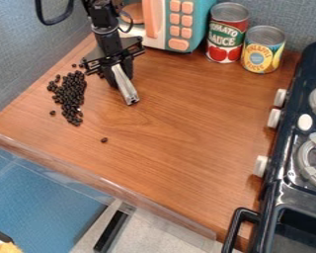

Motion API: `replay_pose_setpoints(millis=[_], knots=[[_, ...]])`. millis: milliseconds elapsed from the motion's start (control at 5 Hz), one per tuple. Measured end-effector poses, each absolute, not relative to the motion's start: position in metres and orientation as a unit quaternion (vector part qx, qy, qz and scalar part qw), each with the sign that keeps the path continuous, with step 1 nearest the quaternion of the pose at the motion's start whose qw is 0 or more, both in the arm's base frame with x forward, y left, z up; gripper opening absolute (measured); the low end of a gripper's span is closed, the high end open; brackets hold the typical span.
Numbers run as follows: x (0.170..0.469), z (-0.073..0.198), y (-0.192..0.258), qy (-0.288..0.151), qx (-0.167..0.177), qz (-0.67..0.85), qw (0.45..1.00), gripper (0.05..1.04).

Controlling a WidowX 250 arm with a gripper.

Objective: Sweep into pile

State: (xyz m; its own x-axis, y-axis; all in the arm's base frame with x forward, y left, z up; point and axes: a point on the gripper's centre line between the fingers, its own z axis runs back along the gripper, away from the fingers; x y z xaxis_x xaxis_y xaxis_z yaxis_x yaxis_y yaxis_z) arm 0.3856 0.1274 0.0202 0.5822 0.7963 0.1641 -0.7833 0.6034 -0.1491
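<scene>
- Beans (71, 94), small and dark, lie on the left part of the wooden desk (180, 118), in one long, uneven pile; most of them are touching each other.
- Near the upper end of this pile, a few beans are a little apart, close to the end effector (120, 69).
- One bean (52, 112) is just beside the pile, at its left side, and another single bean (104, 140) lies well apart from it, nearer to the front edge of the desk.
- The end effector hangs over the upper left part of the desk, to the right of the upper pile, and it is grasping a silver bar (126, 86).
- This bar is narrow and tilted, and its free end points down to the desk, to the right of the beans; if it touches the wood, I cannot tell.
- Behind, at the far edge of the desk, stands a toy microwave (199, 22) with orange buttons.
- Beside it are two upright cans: a red and green can (227, 34), and a yellow and blue can (262, 51), which is shorter.
- At the right side is a black toy stove (283, 148) with white knobs (274, 118).
</scene>
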Motion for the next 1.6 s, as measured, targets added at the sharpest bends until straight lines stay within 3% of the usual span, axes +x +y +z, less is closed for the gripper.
replay_pose_setpoints(millis=[1000, 1600], knots=[[0.350, 0.020, 0.159, -0.106, -0.021, 0.465, 0.879, 0.381], [0.361, 0.039, 0.149, -0.110, -0.065, 0.477, 0.870, 0.381]])
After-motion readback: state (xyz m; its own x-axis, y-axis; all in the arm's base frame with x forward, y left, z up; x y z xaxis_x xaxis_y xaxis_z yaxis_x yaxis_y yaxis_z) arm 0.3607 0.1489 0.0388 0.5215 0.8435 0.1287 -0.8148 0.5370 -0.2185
